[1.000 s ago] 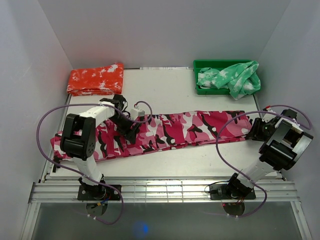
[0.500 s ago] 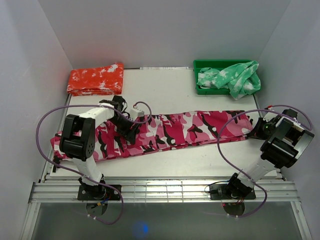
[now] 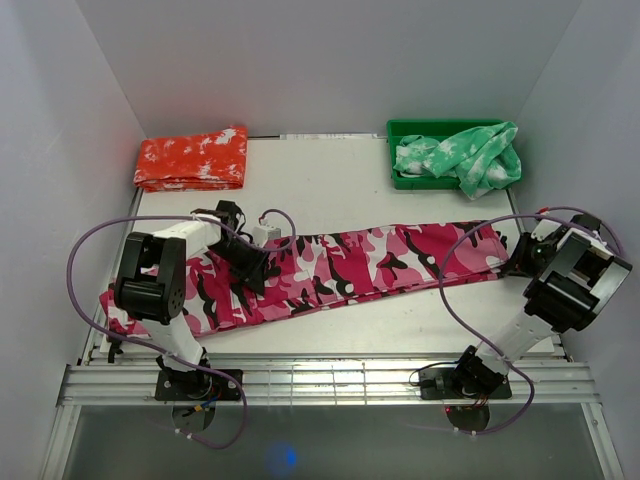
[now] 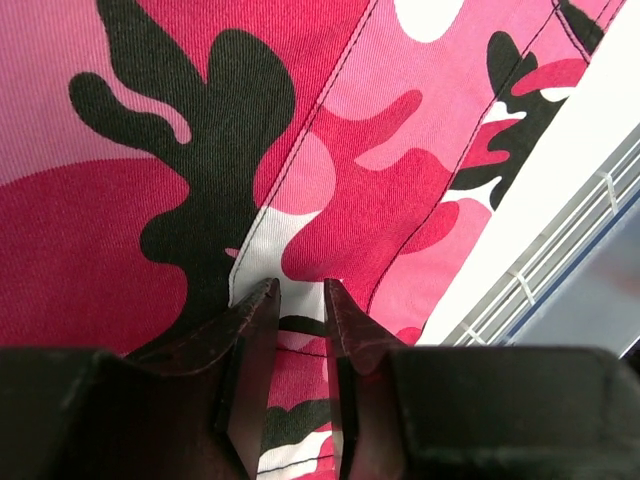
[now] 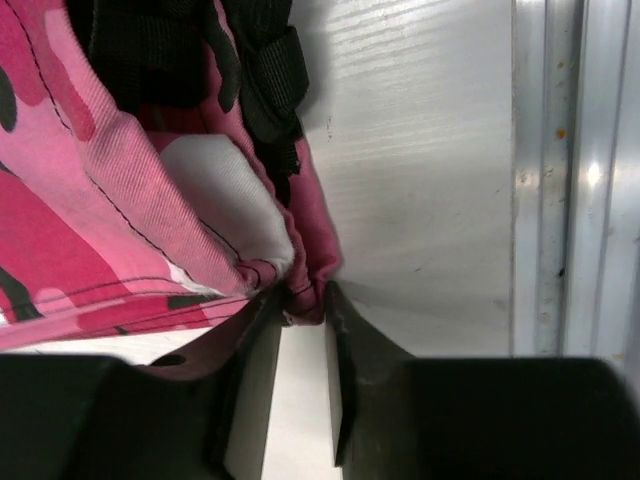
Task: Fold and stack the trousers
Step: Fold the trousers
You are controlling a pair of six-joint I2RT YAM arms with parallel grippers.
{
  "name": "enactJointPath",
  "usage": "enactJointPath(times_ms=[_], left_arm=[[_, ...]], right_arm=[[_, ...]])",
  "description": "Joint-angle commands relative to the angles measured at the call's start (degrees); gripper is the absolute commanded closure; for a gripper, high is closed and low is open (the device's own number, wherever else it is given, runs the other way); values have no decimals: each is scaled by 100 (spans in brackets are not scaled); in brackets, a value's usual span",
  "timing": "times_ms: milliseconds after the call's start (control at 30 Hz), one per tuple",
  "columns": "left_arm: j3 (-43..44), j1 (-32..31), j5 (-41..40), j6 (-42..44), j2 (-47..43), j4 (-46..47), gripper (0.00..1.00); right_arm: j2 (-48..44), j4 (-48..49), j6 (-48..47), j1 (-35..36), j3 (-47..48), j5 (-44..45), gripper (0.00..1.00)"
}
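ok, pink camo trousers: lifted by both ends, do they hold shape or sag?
Likely floppy: the trousers lie flat and bunch where the right gripper pinches the edge, so the middle probably sags. Thin woven cloth, probably light; should drag easily over the smooth table.

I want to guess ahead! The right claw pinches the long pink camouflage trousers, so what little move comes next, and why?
Probably raise the right gripper a little and pull its end rightward: the long pink camouflage cloth trousers lie stretched out unfolded, and only the right gripper looks shut on cloth.
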Motion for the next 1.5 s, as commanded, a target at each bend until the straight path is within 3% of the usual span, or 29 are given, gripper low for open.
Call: enactJointPath(times_ms=[0, 33, 200, 433, 800, 933, 1000, 1133, 1467], left_arm=[[-272, 48, -1026, 264, 427, -155, 60], [-237, 48, -1017, 255, 445, -155, 59], [-52, 48, -929, 238, 463, -190, 54], [115, 48, -885, 229, 524, -251, 53], [115, 48, -876, 238, 454, -304, 52], [133, 48, -885, 255, 480, -304, 52], [150, 48, -876, 255, 498, -296, 52], [177, 48, -902, 255, 507, -260, 52], [63, 48, -1025, 369, 437, -208, 52]], right_arm=[[90, 25, -365, -178, 452, 82, 68], [46, -72, -410, -178, 523, 55, 60], [-218, -713, -543, -178, 1171, -549, 54], [316, -1030, 2, -125, 1516, -1017, 54], [679, -1013, 205, 86, 1244, -965, 54], [696, -1066, 135, 139, 1218, -851, 59], [714, -1136, 91, 147, 1226, -815, 67], [635, -1224, 20, 148, 1253, -719, 92], [-121, -1856, 90, 139, 1595, -297, 92]])
